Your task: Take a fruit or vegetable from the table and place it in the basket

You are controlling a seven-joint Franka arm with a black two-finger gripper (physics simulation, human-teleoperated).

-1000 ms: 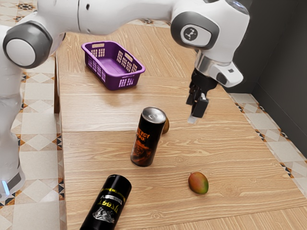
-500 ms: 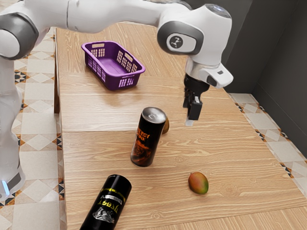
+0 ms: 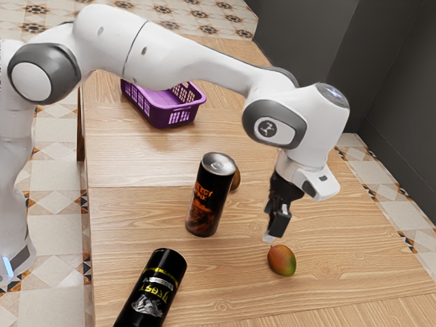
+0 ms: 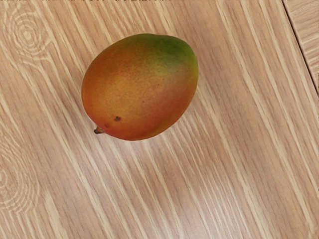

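Tool [image 3: 272, 234] close to mango [image 3: 281, 260]

The mango lies on the table [image 3: 136, 225], inside its edge, bare wood around. The tool looks empty; how far open cannot be told. The wrist view adds a dark spot [image 4: 117, 119]; the exterior view, two cans [image 3: 206, 201] and the basket [image 3: 163, 117].

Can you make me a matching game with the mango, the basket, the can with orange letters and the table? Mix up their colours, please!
Things:
1. mango
2. basket
3. can with orange letters
4. table

Colours:
A. black sides, silver top
B. purple all over
C. light brown wood
D. orange-red with some green

Right pairs: 1-D, 2-B, 3-A, 4-C
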